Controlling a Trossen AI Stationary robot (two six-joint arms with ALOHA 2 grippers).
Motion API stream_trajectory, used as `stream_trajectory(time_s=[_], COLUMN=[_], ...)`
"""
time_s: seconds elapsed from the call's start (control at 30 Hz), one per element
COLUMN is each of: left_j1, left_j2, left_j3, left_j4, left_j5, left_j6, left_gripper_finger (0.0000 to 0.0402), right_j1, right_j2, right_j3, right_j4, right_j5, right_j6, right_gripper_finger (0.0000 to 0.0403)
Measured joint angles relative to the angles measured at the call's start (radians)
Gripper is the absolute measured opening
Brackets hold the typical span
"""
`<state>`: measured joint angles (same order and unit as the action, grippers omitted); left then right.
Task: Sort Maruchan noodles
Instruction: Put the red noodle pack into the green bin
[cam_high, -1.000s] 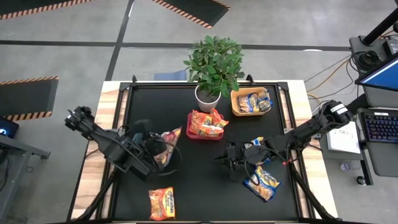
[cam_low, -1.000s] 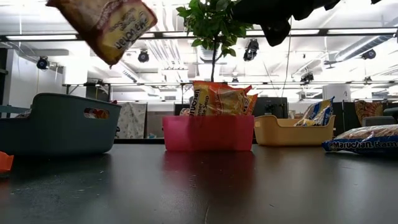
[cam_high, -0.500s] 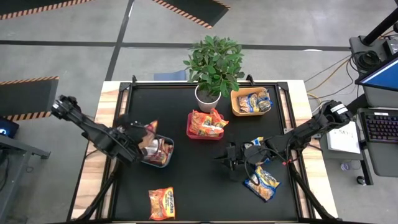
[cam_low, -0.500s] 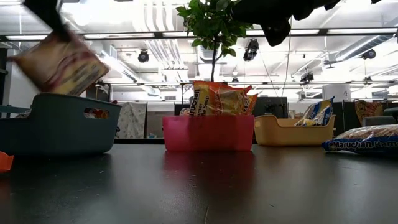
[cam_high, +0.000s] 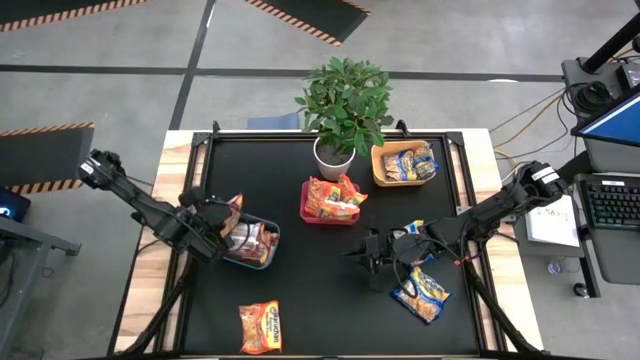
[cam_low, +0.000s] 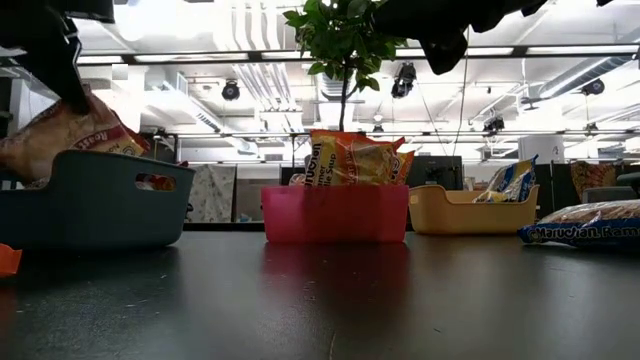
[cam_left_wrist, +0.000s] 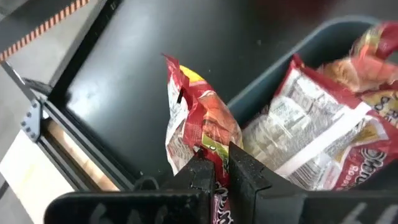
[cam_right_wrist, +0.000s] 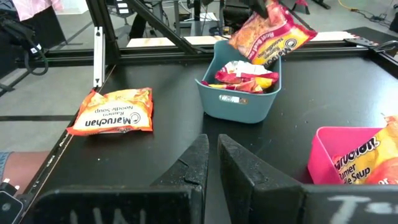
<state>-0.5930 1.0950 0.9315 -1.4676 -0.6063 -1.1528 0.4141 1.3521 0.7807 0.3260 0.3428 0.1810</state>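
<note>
A red ramen packet (cam_left_wrist: 199, 127) hangs over the edge of the grey-blue bin (cam_high: 252, 243), pinched at 1 crimped end by the closed left gripper (cam_left_wrist: 216, 167). It looks light, crinkly and limp, with brittle noodles inside, so an edge seam seems the safest hold. The right gripper (cam_right_wrist: 210, 163), closed and empty, hovers mid-table near a blue-and-yellow packet (cam_right_wrist: 112, 111).

High view: overhead, straight down, whole table (cam_high: 330, 300). Low view: tabletop height, level, facing the room beyond. Left wrist view: close on the grey-blue bin (cam_left_wrist: 298, 68). Right wrist view: farther off, facing the same bin (cam_right_wrist: 239, 102) (also seen low (cam_low: 95, 210)).
</note>
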Motion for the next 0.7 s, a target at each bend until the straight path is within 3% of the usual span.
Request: stream_trajectory(time_s=[0.37, 0.7], left_j1=[-0.002, -0.001], left_j2=[0.089, 0.148], left_j3=[-0.011, -0.008], left_j4=[0.026, 0.036], left_j5=[0.285, 0.386], left_j6=[-0.092, -0.228], left_gripper_finger=[0.0054, 0.0103], right_j1=[0.0, 0.0], right_j2=[0.0, 0.0], right_j3=[0.0, 0.0], right_j4=[0.0, 0.0], right_j5=[0.0, 0.0], right_j6=[0.001, 0.002], right_gripper_finger=[0.0026, 0.0026])
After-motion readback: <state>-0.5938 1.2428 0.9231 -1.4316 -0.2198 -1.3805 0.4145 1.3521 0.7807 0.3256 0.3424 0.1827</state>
